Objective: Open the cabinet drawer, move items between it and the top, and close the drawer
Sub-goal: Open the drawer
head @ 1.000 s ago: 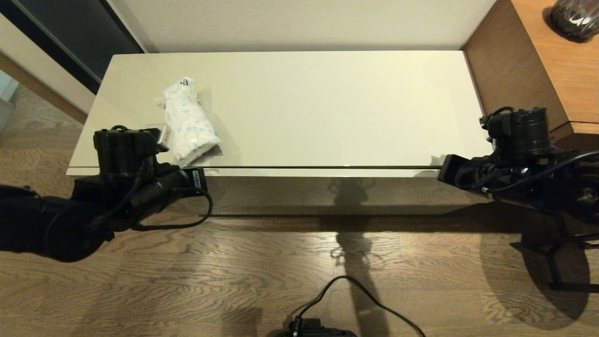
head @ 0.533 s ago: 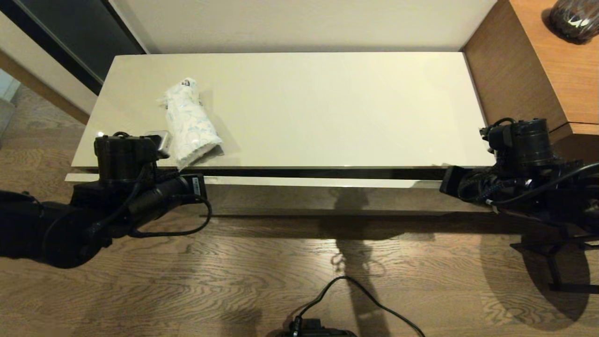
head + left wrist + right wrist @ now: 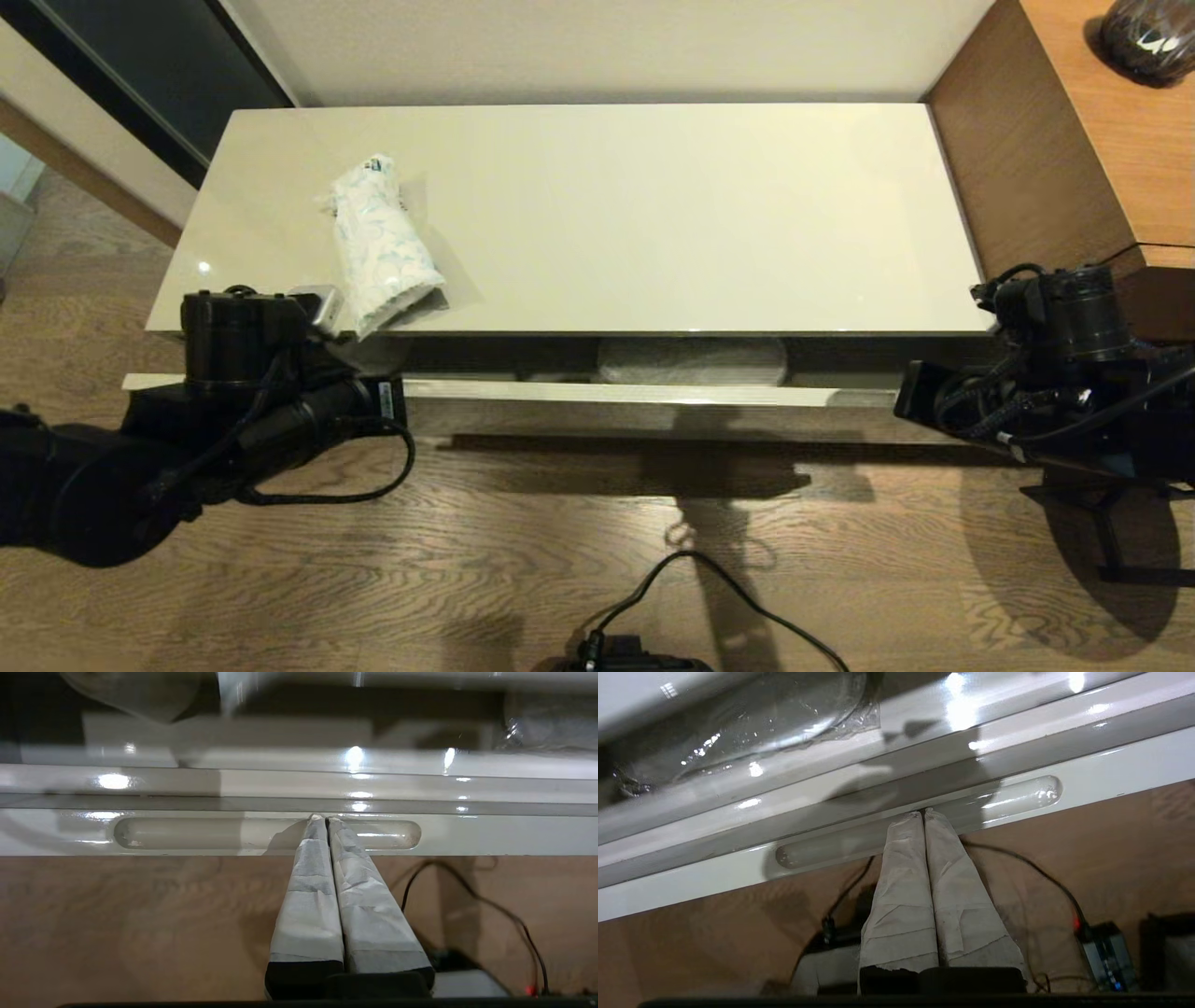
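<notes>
Along the front of the long beige cabinet, the cabinet drawer (image 3: 644,393) is seen pulled partly out beneath the top (image 3: 653,205); the opening step is judged to be in hand. Two slot handles are counted, one hooked by each gripper. The left gripper (image 3: 326,819) is pressed together with its tips set in the left handle (image 3: 266,833); the right gripper (image 3: 923,812) is likewise pressed together in the right handle (image 3: 920,823). A further straight, even pull by both arms is called for before anything can be lifted. Three items are counted: one wrapped bundle (image 3: 383,247) lying on the top near its left front edge, and two plastic-sealed packs (image 3: 693,361) partly visible inside the drawer.
</notes>
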